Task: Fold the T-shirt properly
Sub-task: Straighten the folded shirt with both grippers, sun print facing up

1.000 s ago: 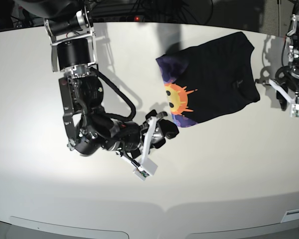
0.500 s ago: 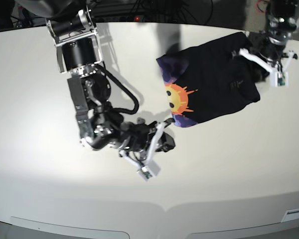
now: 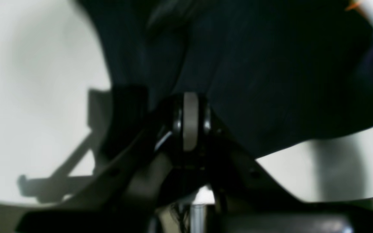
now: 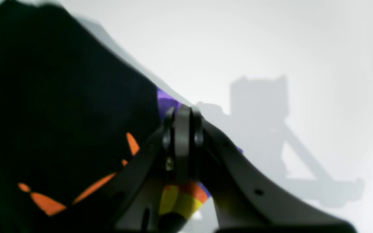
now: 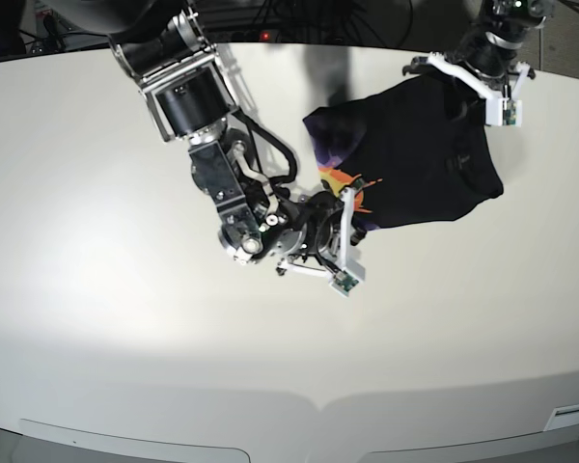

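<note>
The black T-shirt (image 5: 425, 164) lies bunched at the far right of the table, with a bit of its orange sun print (image 5: 343, 180) showing at its left edge. My right gripper (image 5: 351, 214) is at the shirt's near-left corner. In the right wrist view it (image 4: 183, 129) is shut, with printed cloth (image 4: 60, 113) at and under its tips. My left gripper (image 5: 469, 83) is at the shirt's far edge. In the left wrist view it (image 3: 189, 119) is shut, with black cloth (image 3: 270, 81) gathered at its tips.
The white table (image 5: 125, 338) runs wide to the left and front of the shirt. The right arm's black links (image 5: 241, 207) lie across the table's middle. Cables and a dark edge run along the back (image 5: 270, 34).
My right gripper moved down and right onto the shirt's near-left corner, and black cloth now covers most of the sun print. My left gripper swung from the shirt's right side to its far edge.
</note>
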{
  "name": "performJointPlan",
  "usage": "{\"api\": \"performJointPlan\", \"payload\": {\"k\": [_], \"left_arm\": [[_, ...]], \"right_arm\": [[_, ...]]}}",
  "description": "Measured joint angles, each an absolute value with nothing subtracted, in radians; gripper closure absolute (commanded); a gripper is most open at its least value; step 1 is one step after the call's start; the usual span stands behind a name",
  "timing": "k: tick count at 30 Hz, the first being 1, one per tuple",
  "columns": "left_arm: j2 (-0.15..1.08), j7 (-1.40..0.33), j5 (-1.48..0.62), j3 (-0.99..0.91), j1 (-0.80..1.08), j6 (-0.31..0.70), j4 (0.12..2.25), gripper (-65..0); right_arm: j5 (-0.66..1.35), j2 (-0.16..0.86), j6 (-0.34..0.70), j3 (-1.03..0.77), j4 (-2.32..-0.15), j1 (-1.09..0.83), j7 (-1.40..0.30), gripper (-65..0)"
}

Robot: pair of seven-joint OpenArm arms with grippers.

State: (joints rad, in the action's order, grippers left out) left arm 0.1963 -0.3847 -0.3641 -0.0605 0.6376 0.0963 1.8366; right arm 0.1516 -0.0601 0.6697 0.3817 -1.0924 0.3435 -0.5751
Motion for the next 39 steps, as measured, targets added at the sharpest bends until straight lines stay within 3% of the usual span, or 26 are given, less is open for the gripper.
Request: {"api": "performJointPlan", "payload": {"k": [10, 18, 22, 29, 39], "left_arm": [[0.196, -0.29, -0.376, -0.064, 0.414, 0.112, 1.588, 0.0], [0.192, -0.297, -0.369, -0.064, 0.194, 0.132, 1.433, 0.0], [0.191, -0.284, -0.371, -0.065, 0.08, 0.217, 1.307, 0.0], [0.185, -0.261, -0.376, -0.064, -0.08, 0.262, 1.138, 0.0], [0.102, -0.278, -0.3, -0.064, -0.157, 0.297, 1.101, 0.0]], "right_arm": [[0.232, 0.048, 0.67, 0.381, -1.139, 0.328, -0.69, 0.0], [0.271, 0.127, 0.669, 0.381, -1.388, 0.178, -0.763, 0.0], [0.268, 0.13, 0.667, 0.381, -1.468, 0.092, -0.764, 0.0], [0.285, 0.122, 0.667, 0.381, -1.515, -0.01, -0.715, 0.0], [0.283, 0.036, 0.667, 0.381, -1.516, -0.049, -0.728, 0.0]]}}
